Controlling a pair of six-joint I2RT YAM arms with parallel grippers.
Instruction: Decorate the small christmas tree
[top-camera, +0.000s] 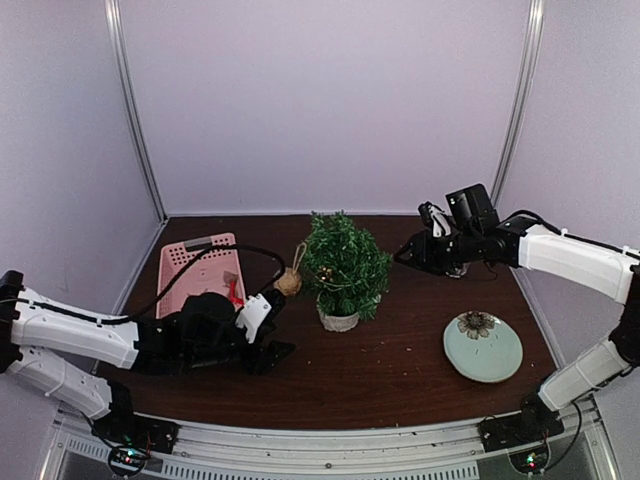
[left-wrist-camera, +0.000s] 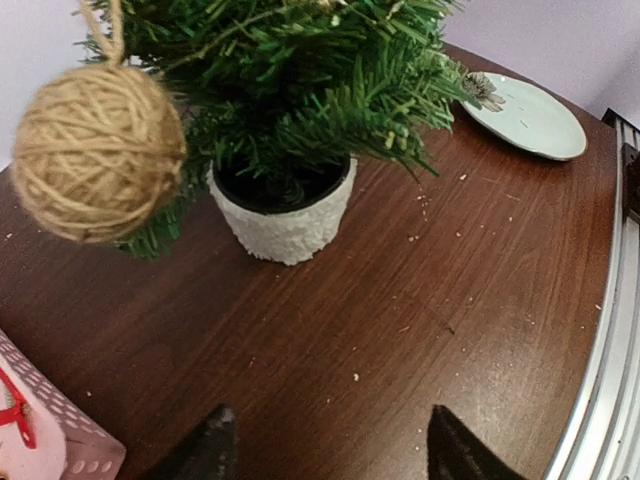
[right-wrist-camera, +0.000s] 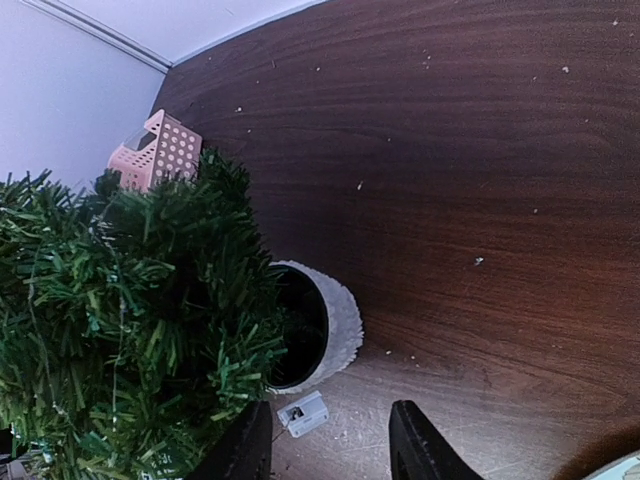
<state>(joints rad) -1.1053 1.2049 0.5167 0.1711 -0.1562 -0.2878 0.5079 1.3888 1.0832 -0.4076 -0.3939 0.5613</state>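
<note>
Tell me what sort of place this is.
Probably a robot test booth: plain white walls, metal corner posts, and a left arm and right arm bolted to a rail at the table edge.

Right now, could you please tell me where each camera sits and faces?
Top external: above, behind the bases, looking down at the table and small christmas tree; left arm, right arm show.
Left wrist: low, left of the tree, facing its white pot, twine ball, plate; left gripper at bottom.
Right wrist: right of the tree, facing foliage, pot, pink basket; right gripper at bottom.
Shared: both wrist views show the pot.
</note>
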